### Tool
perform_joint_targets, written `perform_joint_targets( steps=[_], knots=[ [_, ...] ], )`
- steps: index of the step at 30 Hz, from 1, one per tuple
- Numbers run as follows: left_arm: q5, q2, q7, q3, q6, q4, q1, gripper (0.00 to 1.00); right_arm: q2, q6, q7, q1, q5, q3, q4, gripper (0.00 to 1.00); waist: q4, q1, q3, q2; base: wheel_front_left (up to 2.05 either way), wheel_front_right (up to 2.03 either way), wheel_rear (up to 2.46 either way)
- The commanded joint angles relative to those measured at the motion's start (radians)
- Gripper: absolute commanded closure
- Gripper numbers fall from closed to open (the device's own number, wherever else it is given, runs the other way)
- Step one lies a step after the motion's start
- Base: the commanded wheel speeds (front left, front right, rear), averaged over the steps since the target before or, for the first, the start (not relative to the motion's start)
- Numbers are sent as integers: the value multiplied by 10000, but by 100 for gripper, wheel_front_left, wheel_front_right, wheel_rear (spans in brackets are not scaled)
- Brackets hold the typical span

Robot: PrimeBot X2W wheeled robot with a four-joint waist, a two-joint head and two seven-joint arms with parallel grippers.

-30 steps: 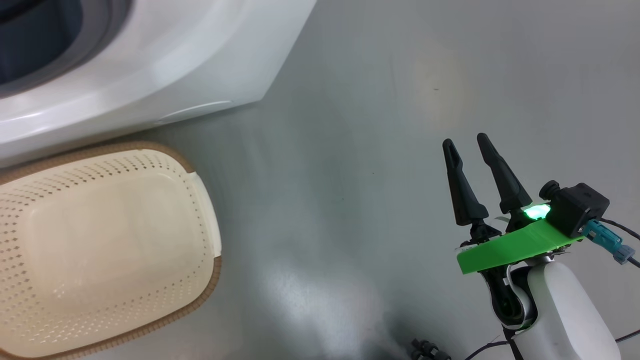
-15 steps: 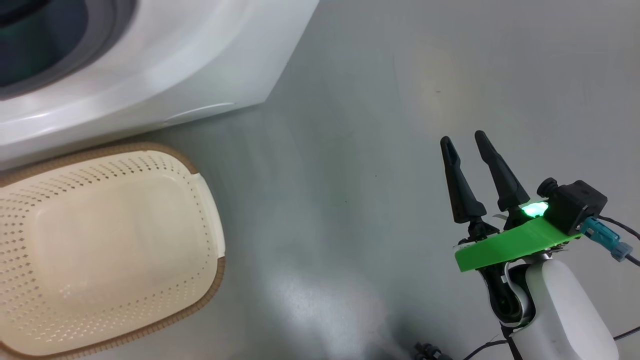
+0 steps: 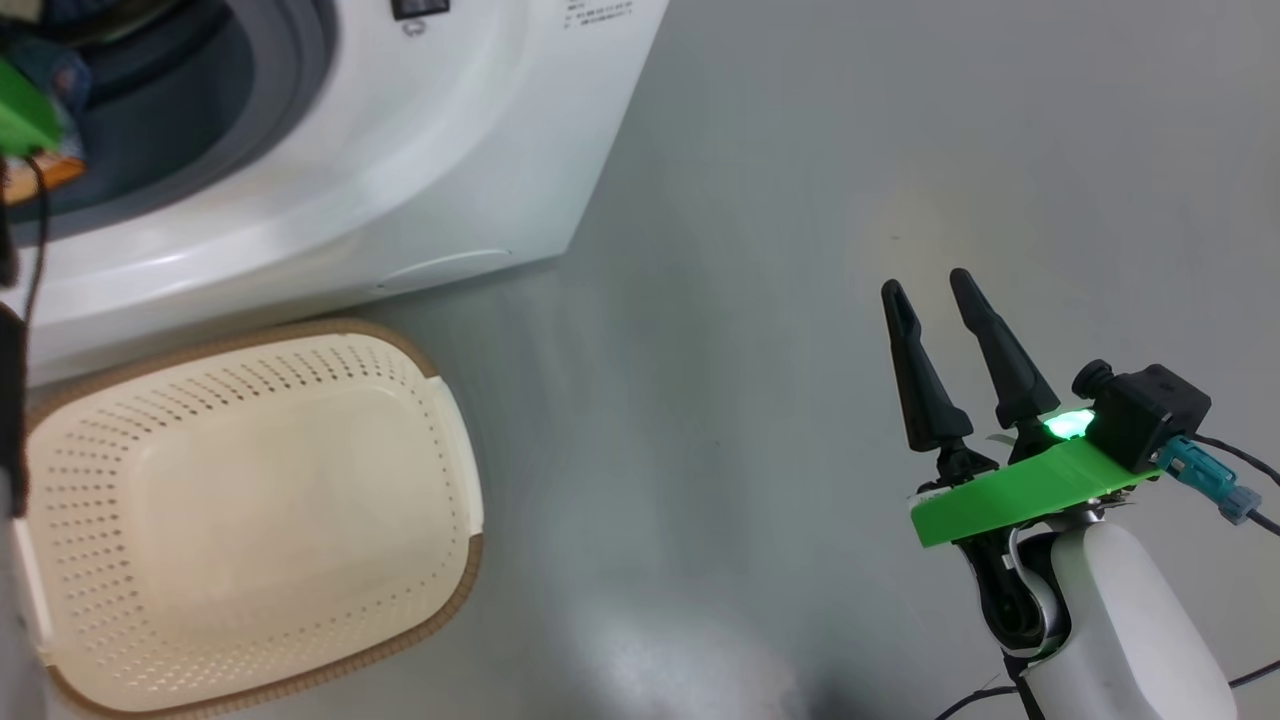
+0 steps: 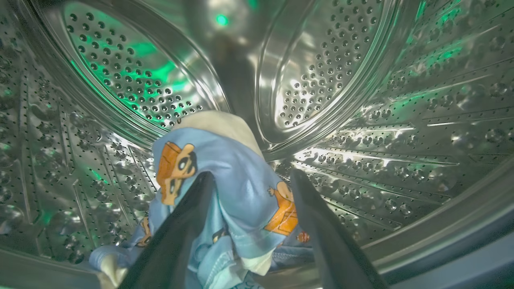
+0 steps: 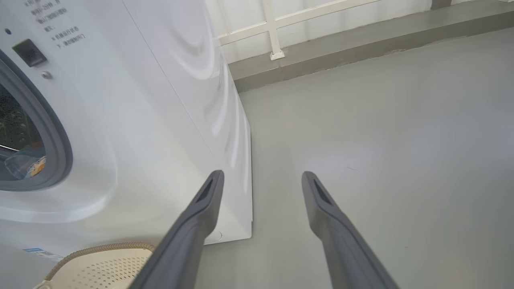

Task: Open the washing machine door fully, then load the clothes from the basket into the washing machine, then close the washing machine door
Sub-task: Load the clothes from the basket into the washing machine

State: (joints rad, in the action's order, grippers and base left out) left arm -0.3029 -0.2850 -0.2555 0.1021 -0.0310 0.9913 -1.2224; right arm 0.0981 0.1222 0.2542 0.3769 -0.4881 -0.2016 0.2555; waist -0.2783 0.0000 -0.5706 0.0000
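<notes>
In the left wrist view my left gripper (image 4: 251,176) is inside the steel drum (image 4: 341,68) of the washing machine (image 3: 420,150). It is open, and the light blue clothes (image 4: 237,168) with orange prints are bunched up between its fingers and spill down to the drum's front lip. A cream piece shows at the top of the bunch. The basket (image 3: 250,510) stands empty on the floor in front of the washer. My right gripper (image 3: 928,283) hovers open over the bare floor to the right, holding nothing. The door is out of view.
The grey rubber seal (image 5: 56,136) rings the open mouth, with a bit of blue cloth (image 5: 22,166) showing inside. A low kerb and white railing (image 5: 277,44) run behind the washer. Grey floor (image 3: 720,250) spreads to the washer's right.
The head camera has shifted, so more of the washer's front and the drum opening now show. My left arm's green mount has come into view at the upper left. The right gripper has moved only slightly.
</notes>
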Motion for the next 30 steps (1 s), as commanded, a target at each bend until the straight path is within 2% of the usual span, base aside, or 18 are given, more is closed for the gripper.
perform_joint_targets(
  steps=[1,21,30],
  knots=[
    [141,-317,-61,-230,-24,-546,488,0,68,85,76,-351,11,-211,-147,0,204,0,361,0,0,0,0],
    [167,224,-62,-796,-302,-3291,4389,0,229,85,76,-810,-66,-77,-11,0,777,0,1423,0,0,0,0],
    [340,607,-62,-1041,-287,-5558,6654,0,393,85,76,-956,-72,-65,-23,0,932,0,1786,0,0,0,0]
  ],
)
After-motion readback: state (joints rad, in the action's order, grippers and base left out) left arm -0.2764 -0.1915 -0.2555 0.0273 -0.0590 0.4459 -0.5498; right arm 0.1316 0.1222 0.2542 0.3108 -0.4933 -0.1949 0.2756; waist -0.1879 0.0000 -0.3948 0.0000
